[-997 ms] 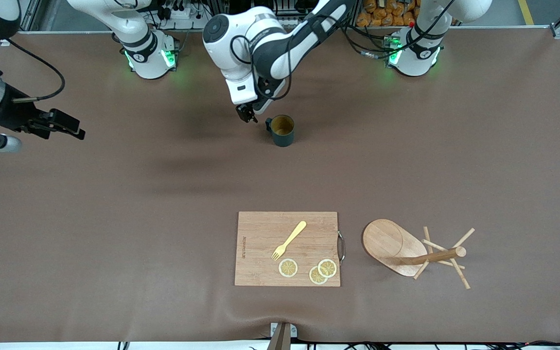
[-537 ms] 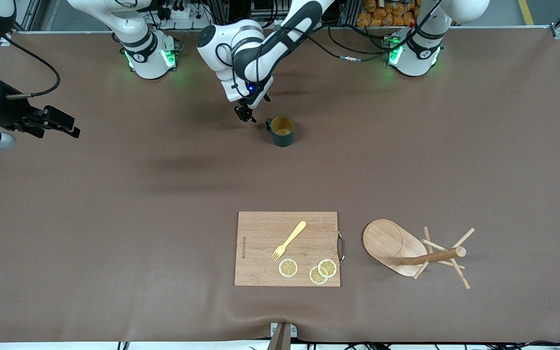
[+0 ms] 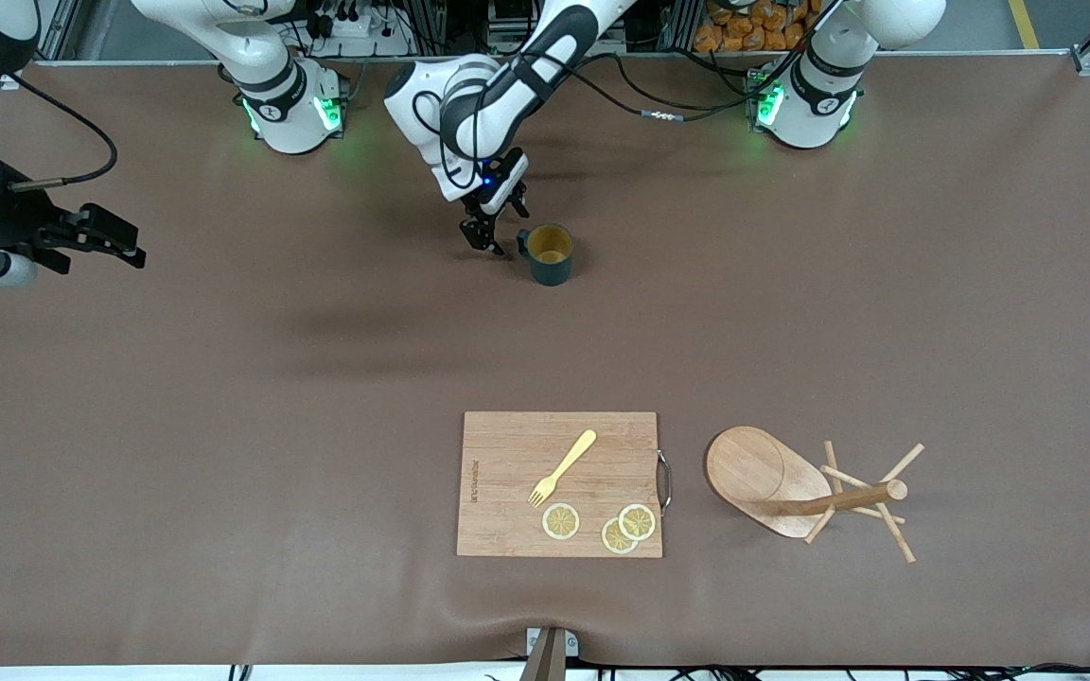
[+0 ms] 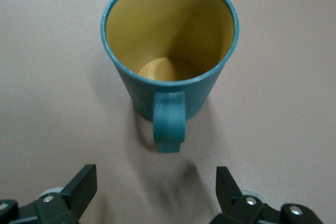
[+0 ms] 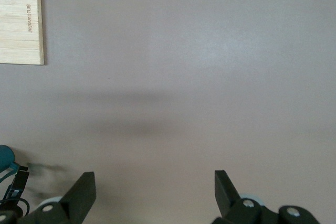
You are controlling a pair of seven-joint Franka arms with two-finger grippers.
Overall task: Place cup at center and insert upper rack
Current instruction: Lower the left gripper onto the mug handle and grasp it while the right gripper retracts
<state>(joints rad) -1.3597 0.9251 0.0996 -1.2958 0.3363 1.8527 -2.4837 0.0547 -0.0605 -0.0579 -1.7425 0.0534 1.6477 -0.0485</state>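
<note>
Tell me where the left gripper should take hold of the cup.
Probably the handle. The cup stands upright, its loop handle pointing at the open left gripper, which sits low beside it toward the right arm's end. Come straight in from there and pinch the loop.

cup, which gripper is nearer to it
Left. The left gripper is open right beside the cup, at its handle; the right gripper waits open at the right arm's end of the table.

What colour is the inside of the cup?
Tan-yellow inside the cup, with a teal outside; it shows best in the left wrist view.
</note>
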